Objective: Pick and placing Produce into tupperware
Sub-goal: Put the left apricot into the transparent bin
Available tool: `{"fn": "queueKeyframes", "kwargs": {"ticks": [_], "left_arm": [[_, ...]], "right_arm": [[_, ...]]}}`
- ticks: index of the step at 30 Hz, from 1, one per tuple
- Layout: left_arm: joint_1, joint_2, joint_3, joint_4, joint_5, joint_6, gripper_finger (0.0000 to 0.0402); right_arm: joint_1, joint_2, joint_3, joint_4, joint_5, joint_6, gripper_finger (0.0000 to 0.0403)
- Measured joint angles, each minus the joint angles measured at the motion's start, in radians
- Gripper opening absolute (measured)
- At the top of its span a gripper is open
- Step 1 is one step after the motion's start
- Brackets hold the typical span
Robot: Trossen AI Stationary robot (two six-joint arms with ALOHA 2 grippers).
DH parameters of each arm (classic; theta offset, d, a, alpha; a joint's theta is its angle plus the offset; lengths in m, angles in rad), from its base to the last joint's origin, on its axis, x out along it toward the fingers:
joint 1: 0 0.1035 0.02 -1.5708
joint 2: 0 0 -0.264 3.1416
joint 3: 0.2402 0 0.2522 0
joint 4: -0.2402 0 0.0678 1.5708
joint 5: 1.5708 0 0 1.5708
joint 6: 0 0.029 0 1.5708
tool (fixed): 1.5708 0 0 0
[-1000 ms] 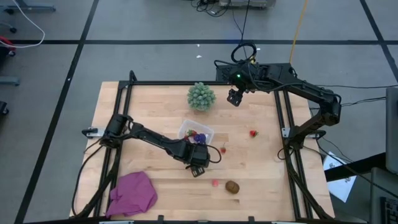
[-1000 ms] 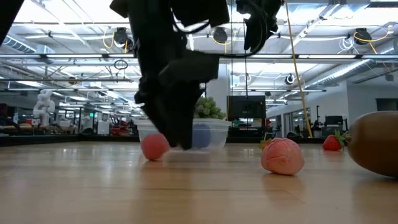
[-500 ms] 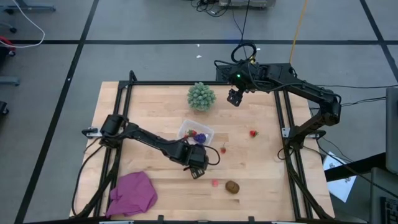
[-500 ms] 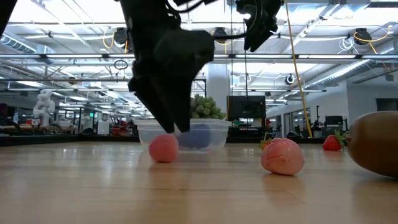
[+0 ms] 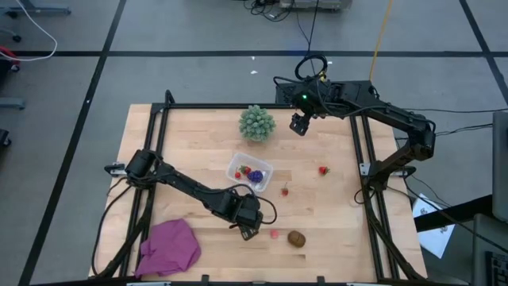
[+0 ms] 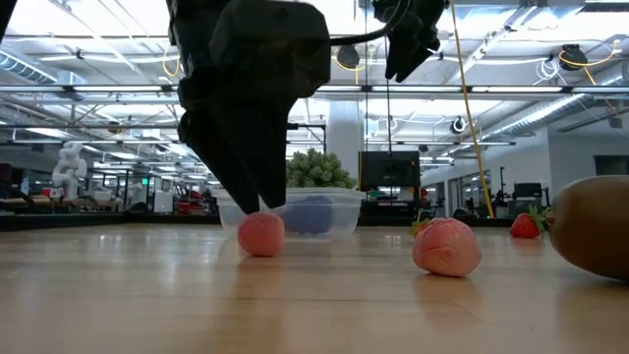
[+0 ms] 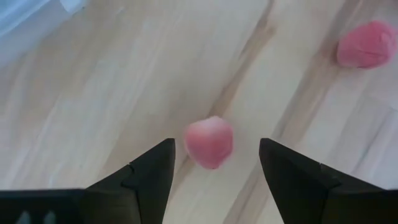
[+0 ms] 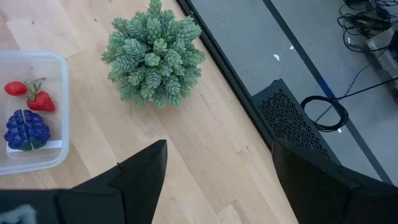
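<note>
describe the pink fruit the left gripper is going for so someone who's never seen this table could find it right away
Start at the clear tupperware near the table's middle, then follow the left arm toward the front edge to its open left gripper. The pink berry lies on bare wood between its fingers. A second pink piece lies just beyond, next to the brown oval fruit.

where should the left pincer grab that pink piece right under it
Grip the pink piece across its rounded middle, coming straight down from above. It lies free on bare table, and the open left pincer already straddles it, one finger on each side.
</note>
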Motion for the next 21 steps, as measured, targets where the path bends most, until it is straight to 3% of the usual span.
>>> {"fn": "queueKeyframes", "kwargs": {"ticks": [21], "left_arm": [[-0.013,0.019,0.001,0.045,0.008,-0.021,0.0241]], "right_arm": [[0.0,0.0,0.0,0.0,0.0,0.0,0.0281]]}}
